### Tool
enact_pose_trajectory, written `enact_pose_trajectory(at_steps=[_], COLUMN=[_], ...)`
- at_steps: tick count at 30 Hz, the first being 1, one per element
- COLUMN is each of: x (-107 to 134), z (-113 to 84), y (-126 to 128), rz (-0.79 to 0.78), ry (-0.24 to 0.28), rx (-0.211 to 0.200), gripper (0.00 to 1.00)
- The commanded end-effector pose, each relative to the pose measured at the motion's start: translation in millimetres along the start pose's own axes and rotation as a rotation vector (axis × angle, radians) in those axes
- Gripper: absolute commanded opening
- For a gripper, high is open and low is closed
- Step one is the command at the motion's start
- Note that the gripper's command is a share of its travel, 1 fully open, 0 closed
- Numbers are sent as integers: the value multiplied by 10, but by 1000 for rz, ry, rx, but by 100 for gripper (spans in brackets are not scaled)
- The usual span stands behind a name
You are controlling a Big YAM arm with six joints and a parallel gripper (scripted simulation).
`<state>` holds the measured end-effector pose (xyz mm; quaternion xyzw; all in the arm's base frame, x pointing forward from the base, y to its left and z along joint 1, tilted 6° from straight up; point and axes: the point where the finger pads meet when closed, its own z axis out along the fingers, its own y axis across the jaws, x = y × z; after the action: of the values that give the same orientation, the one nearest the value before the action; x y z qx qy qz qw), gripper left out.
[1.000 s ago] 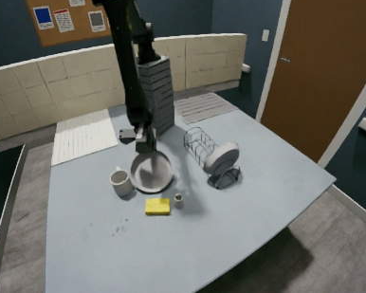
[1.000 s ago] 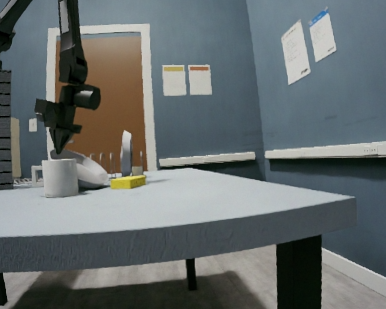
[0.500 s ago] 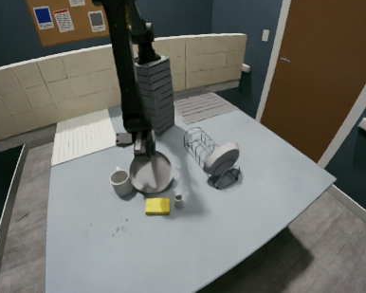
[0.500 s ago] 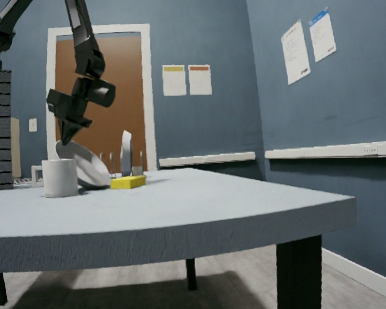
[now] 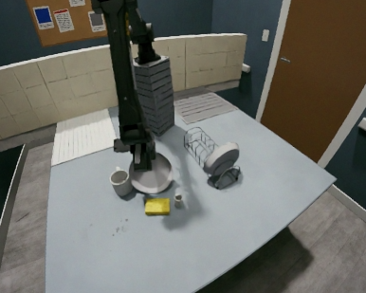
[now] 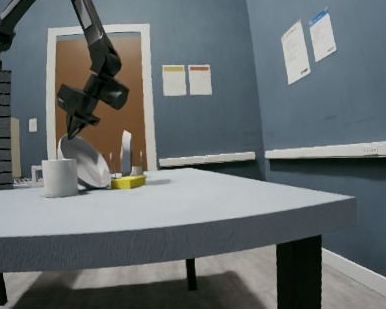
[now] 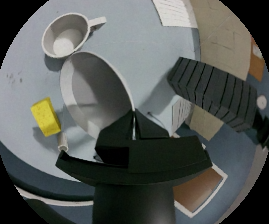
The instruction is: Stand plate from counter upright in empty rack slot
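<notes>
A white plate [image 5: 155, 178] [image 6: 91, 167] [image 7: 93, 96] is tipped up on the counter, its far rim raised and its near rim down by the mug. My gripper [image 5: 142, 164] [image 6: 71, 134] [image 7: 134, 111] is shut on the raised rim of this plate. The wire dish rack [image 5: 195, 140] stands on the counter to the right, apart from the gripper. A second white plate [image 5: 221, 157] [image 6: 126, 152] stands upright in the rack's near end. The slots behind it are empty.
A white mug [image 5: 120, 181] [image 6: 60, 177] [image 7: 62, 36] stands just left of the held plate. A yellow sponge [image 5: 157, 206] [image 6: 128, 182] [image 7: 45, 117] and a small cup [image 5: 178, 200] lie in front. A tall grey stack [image 5: 154, 94] stands behind.
</notes>
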<state>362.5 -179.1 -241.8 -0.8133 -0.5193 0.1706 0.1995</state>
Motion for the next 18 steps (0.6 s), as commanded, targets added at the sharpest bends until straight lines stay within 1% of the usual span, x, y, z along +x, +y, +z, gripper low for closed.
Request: enact_pose_trajectory(at_steps=[1,12,15,18], x=[39,43,43,42], z=[7,-146,-176,-204], y=[2,75,92,101], rz=[0,1,1,0], ry=[-6,-7,-8,-8], rx=[39,124,141,143], gripper=[0,0,0,0])
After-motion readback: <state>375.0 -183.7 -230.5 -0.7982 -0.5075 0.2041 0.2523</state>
